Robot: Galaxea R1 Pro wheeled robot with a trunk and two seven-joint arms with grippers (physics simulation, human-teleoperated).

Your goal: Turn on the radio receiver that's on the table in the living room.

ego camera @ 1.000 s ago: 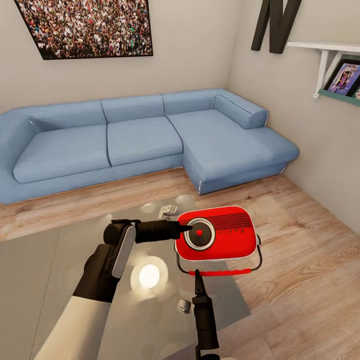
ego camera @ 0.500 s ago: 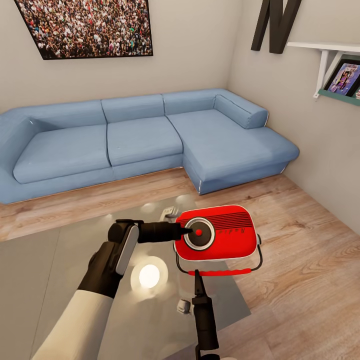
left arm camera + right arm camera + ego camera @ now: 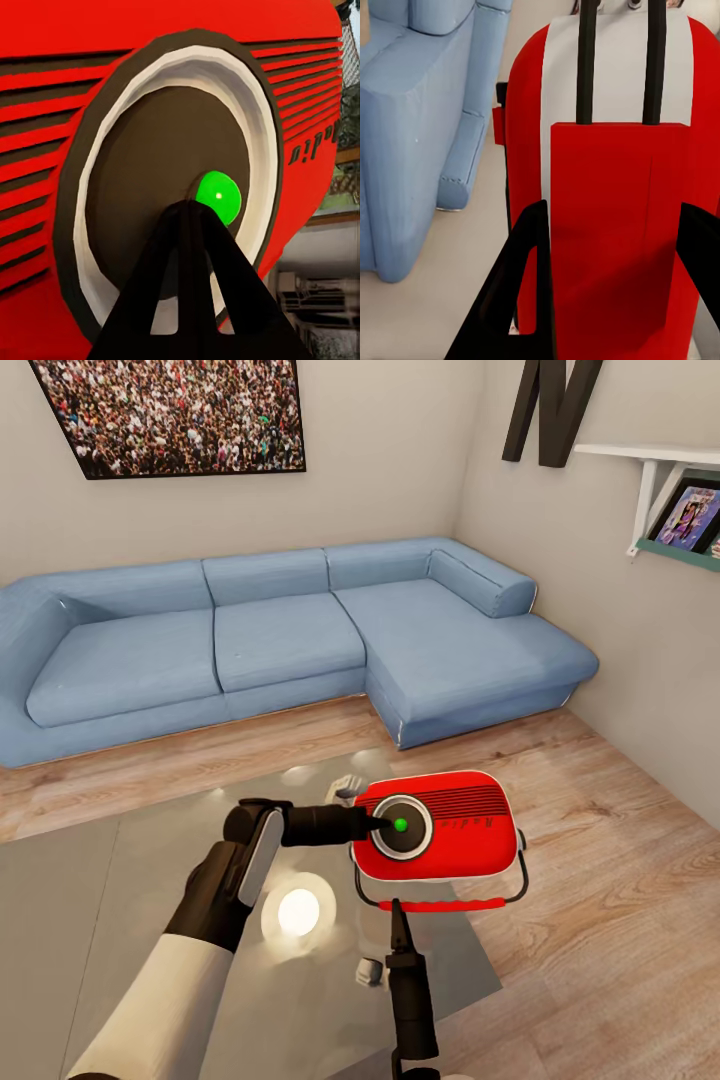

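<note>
Evidently the pressing step is at its end: in the living room, with its blue sofa (image 3: 290,640) along the back wall and the crowd photo (image 3: 170,415) above it, the radio receiver (image 3: 435,828) is held up by the right gripper over the right edge of the glossy grey table (image 3: 70,900), and the button at the centre of its white-ringed dial (image 3: 401,826) glows green. I read that green as the set being switched on, so the task looks all but done. What the next move calls for, in my judgement, is a straight pull-back of the left arm along its own line, without dragging sideways across the dial, and a steady hold by the right until the box is lowered onto the table.

Left arm: reaching across from the left, forearm roughly level, wrist bent toward the radio's face. The left jaws (image 3: 196,217) are closed together into a single point with nothing held, and that tip rests against the dark dial face just beside the green button (image 3: 218,196).

Right arm: coming up from below, aimed at the radio's near side. The right jaws (image 3: 615,247) stand spread wide, one finger on either side of the handle's red grip, holding the radio by it.
</note>
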